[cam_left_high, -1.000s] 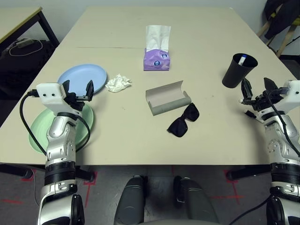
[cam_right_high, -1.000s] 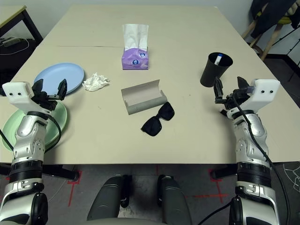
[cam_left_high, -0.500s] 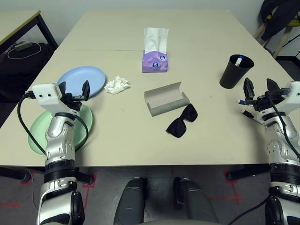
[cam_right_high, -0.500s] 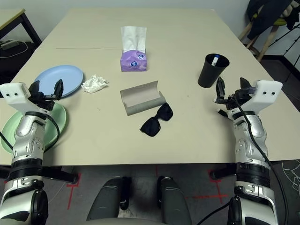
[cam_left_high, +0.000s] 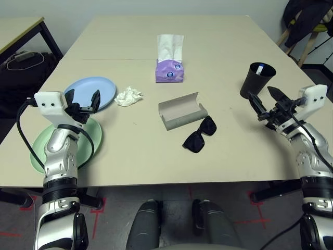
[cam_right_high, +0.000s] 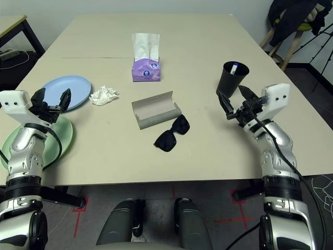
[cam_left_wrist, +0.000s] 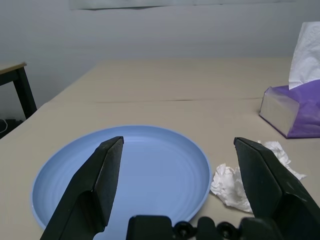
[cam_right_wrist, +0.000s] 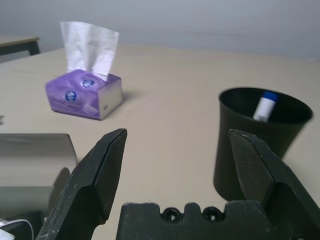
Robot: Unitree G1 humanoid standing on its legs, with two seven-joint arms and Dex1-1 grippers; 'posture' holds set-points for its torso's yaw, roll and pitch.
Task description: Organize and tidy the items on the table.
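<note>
Black sunglasses (cam_left_high: 200, 134) lie mid-table, just in front of the open grey glasses case (cam_left_high: 182, 110). A crumpled white tissue (cam_left_high: 128, 96) rests beside the light blue plate (cam_left_high: 101, 87). A light green plate (cam_left_high: 37, 153) lies nearer the table's front edge, under my left forearm. My left gripper (cam_left_high: 83, 96) hovers open over the near rim of the blue plate (cam_left_wrist: 130, 170). At the right stands the black cup (cam_left_high: 256, 80) with a pen (cam_right_wrist: 262, 105) in it. My right gripper (cam_left_high: 260, 92) is open just short of the cup (cam_right_wrist: 260, 140) and holds nothing.
A purple tissue box (cam_left_high: 169, 70) stands behind the case, towards the far middle of the table (cam_left_high: 218, 36). A smaller table (cam_left_high: 18, 26) stands off the far left corner. A chair with dark clothing (cam_left_high: 307, 21) is at the far right.
My right gripper has swung inward and turned towards the black cup. The left gripper has hardly moved. The head view has shifted a little.
</note>
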